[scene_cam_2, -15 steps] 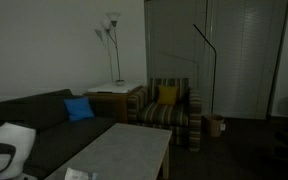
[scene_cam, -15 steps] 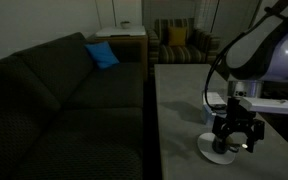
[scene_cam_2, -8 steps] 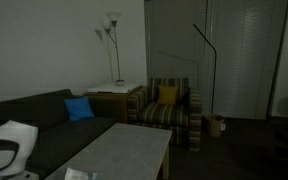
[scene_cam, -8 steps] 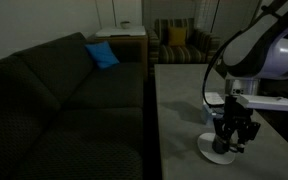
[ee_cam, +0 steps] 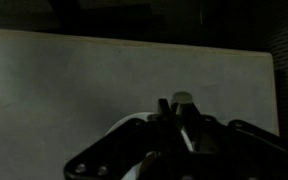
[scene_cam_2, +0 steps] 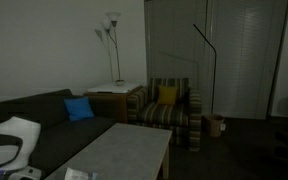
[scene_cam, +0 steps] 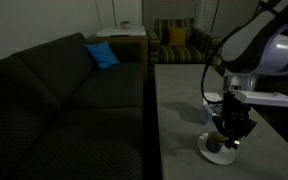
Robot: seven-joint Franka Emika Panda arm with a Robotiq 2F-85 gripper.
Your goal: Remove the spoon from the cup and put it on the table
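Note:
In an exterior view my gripper (scene_cam: 227, 140) points down at a slant over the white saucer (scene_cam: 210, 151) near the front of the grey table (scene_cam: 179, 95). The gripper is just to the right of the cup there. In the dim wrist view the fingers (ee_cam: 163, 106) of the gripper (ee_cam: 179, 110) are drawn together on the slim spoon (ee_cam: 184, 98). Its rounded pale end sticks out just past the fingertips. Part of the saucer (ee_cam: 134, 124) shows as a white arc to the left. The dark cup can be made out under the gripper.
A pale box (scene_cam: 215, 100) lies on the table behind the arm. A dark sofa (scene_cam: 54, 90) with a blue cushion (scene_cam: 102, 55) runs along the table's side. A wooden side table (scene_cam: 124, 38), a striped armchair (scene_cam: 179, 42) and a floor lamp (scene_cam_2: 111, 30) stand beyond.
The jaws have gone from wide open to shut over the saucer, closing on the spoon. The arm has stayed over the same spot.

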